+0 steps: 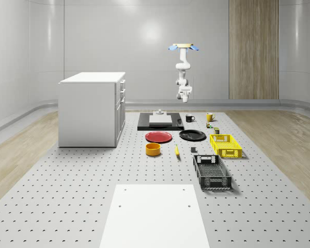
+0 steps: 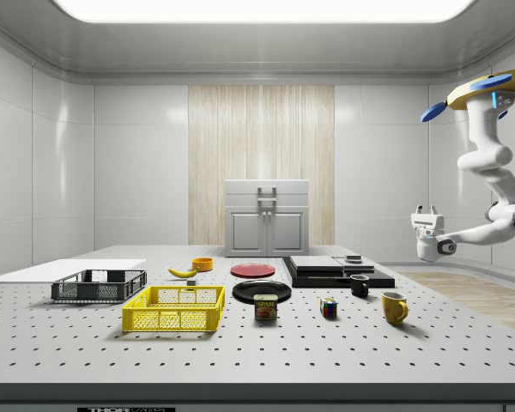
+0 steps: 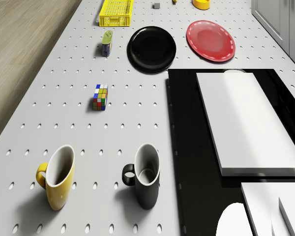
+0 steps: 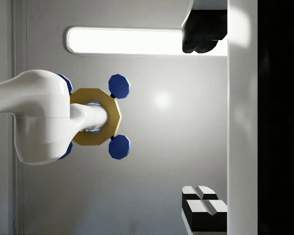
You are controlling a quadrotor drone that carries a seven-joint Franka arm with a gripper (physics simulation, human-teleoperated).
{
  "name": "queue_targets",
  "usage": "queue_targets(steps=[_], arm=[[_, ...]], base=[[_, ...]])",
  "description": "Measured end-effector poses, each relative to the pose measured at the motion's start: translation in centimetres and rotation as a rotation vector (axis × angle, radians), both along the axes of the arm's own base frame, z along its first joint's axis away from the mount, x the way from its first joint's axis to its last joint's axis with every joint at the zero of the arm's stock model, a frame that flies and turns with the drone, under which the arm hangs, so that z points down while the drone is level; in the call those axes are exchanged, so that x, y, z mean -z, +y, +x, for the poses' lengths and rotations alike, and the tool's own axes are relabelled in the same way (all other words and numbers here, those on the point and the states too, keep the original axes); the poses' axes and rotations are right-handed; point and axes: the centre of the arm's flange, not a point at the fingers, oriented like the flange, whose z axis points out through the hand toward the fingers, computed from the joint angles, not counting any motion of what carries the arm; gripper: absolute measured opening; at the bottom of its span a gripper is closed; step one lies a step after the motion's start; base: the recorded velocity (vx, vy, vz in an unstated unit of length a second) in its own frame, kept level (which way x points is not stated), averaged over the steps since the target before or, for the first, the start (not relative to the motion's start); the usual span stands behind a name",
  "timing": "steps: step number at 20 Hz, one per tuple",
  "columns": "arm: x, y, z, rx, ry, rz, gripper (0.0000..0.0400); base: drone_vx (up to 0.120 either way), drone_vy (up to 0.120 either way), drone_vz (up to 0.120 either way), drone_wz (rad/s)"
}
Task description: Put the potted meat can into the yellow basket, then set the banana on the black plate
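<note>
Drone (image 2: pixel 485 88) hovers beyond the mugs, fingers (image 2: pixel 426 210) pointing upward, empty

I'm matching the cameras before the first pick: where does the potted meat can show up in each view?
Whole-scene view: potted meat can, just beyond the yellow basket.
Side view: can at the basket's right, in front of the black plate.
Drone view: can between basket and Rubik's cube.
Wrist view: not in it.
Shared landmark: the yellow basket.

Upright potted meat can (image 2: pixel 266 307) stands between yellow basket (image 2: pixel 173 309) and Rubik's cube.
</note>
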Motion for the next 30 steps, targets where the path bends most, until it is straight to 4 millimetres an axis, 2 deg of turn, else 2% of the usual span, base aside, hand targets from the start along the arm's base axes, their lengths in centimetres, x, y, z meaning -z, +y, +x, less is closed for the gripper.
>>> queue_targets(steps=[13,20,23,26,28,30], arm=[[0.0,0.7,-0.1,0.002,-0.01,-0.07,0.04],[0.3,2.4,-0.1,0.006,-0.015,-0.246,0.04],[0.9,4.0,-0.1,0.01,-0.017,-0.411,0.04],[2.3,6.2,-0.1,0.016,-0.018,-0.673,0.04],[4.0,7.8,-0.1,0.022,-0.018,-0.917,0.04],[6.7,9.2,0.0,0.03,-0.017,-1.217,0.04]], base=[[0.0,0.0,0.0,0.0],[0.0,0.0,0.0,0.0],[0.0,0.0,0.0,0.0],[0.0,0.0,0.0,0.0],[0.0,0.06,0.0,0.0],[0.04,0.12,0.0,0.0]])
